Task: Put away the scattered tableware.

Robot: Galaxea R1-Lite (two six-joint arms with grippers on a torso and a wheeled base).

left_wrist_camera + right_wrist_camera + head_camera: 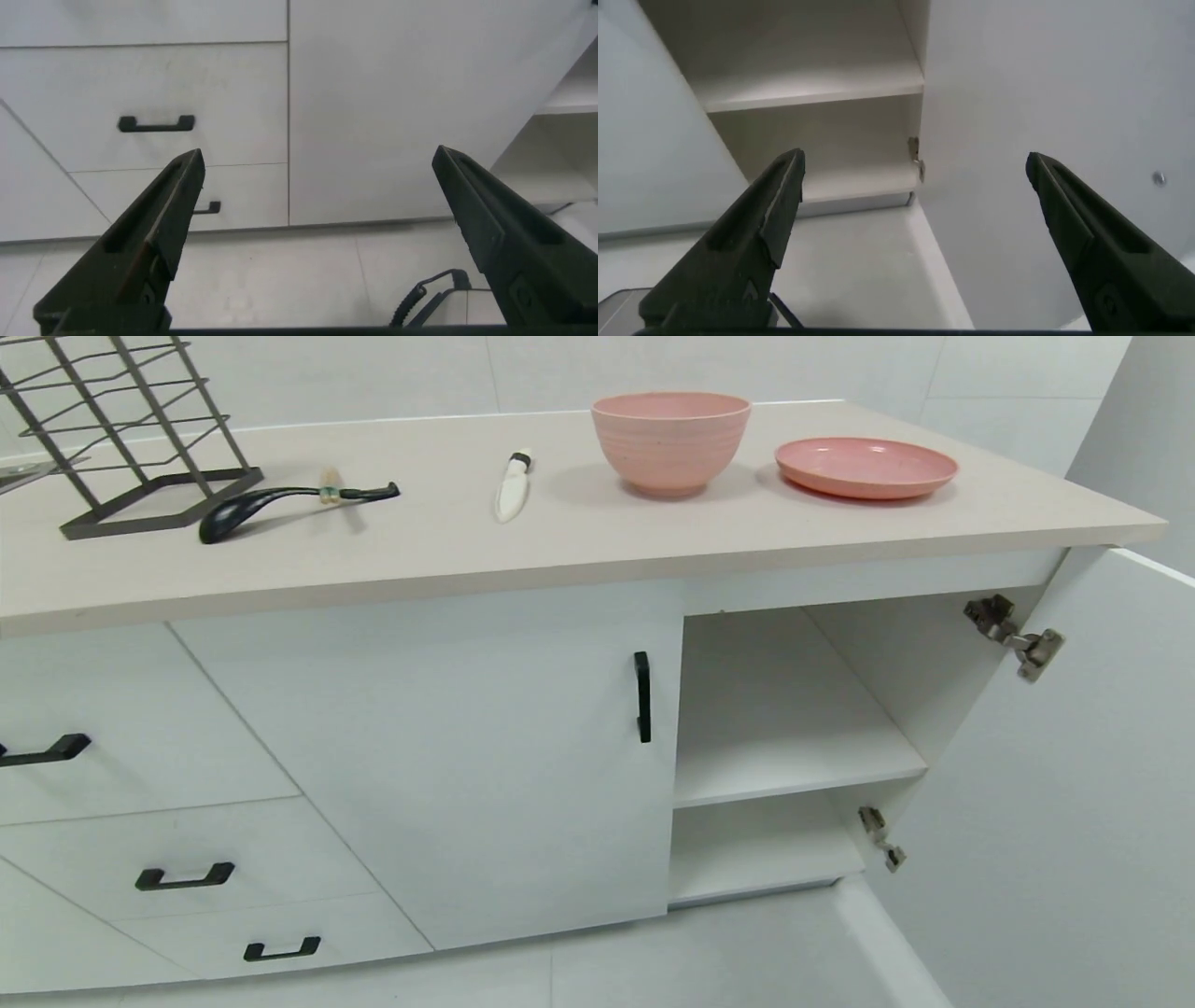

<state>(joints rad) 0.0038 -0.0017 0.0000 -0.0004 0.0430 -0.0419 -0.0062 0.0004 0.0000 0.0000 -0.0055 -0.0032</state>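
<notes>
Left claw (316,159) gapes wide and empty, well below the bowl (670,441). Spoon (233,513) and knife (513,485) lie left of that bowl, plate (865,466) just right of it. Right claw (913,159), equally spread, faces the open cupboard (794,765) beneath the bowl. Best pinch each rim firmly, I'd say, then shelve low and level.

A white tiled wall (373,373) rises behind a beige countertop (560,560). The white cabinet (840,583) below has 3 drawers (140,728) with black handles (184,876) at left, 1 closed door (448,756) in the middle, and an open door (1074,784) at right, showing a white shelf (794,765). The floor (653,971) is pale tile.
</notes>
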